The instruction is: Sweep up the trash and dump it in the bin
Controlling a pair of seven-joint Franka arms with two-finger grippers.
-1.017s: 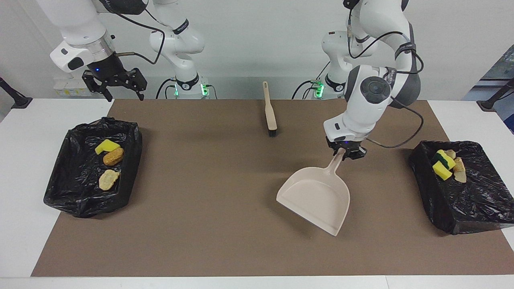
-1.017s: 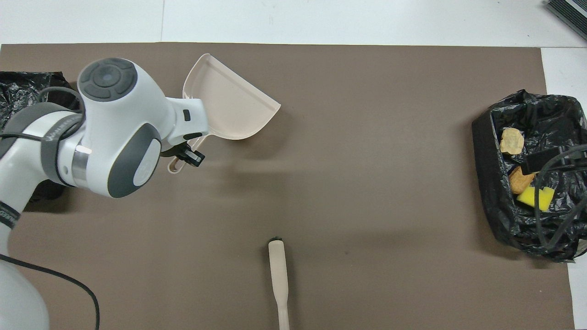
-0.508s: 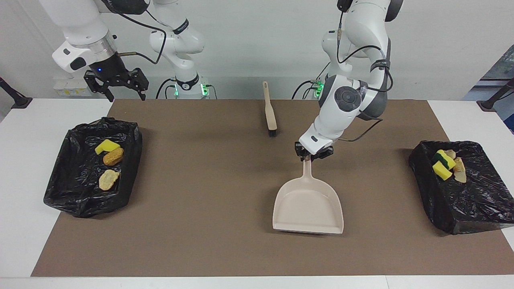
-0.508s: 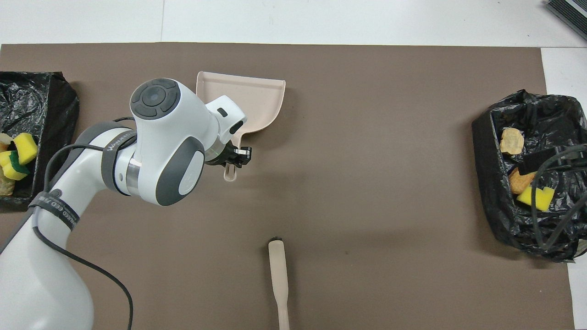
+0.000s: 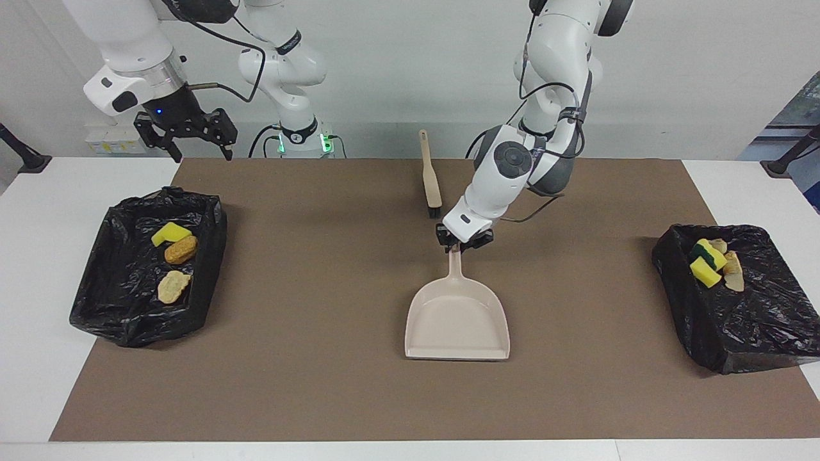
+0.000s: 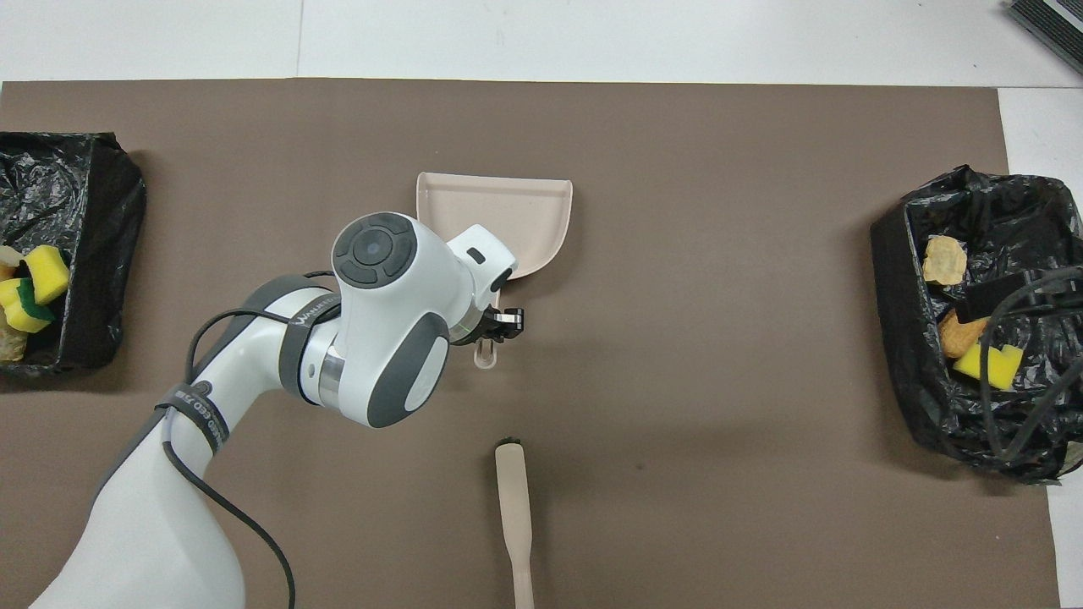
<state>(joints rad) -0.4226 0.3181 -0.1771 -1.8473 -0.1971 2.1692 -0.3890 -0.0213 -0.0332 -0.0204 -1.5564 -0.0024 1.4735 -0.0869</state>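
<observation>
the brown mat (image 5: 320, 358) that covers the table's middle shows no loose scrap, so the sweeping looks done. all the trash that shows lies in the two black-lined bins: a yellow sponge chunk (image 5: 169, 232) and two tan-brown pieces (image 5: 180, 250) in the bin at the right arm's end of the table (image 5: 109, 369), and the green-topped sponge piece (image 5: 708, 257), another yellow chunk and pale scraps in the bin at the left arm's end (image 5: 756, 346).

the left gripper (image 5: 462, 239) is clamped on the handle of the beige dustpan (image 5: 457, 320), which sits empty and about level at the mat's middle, its mouth toward the table's edge away from the robots. judging by that, what is left is likely only to set the pan down and let go.

the right gripper (image 5: 186, 134) waits with its jaws spread, up by the bin at its own end, holding nothing.

the brush (image 5: 430, 176) lies untouched on the mat by the robots' edge, near the dustpan's handle. nothing blocks the pan; only the brush lies close to the left arm.
</observation>
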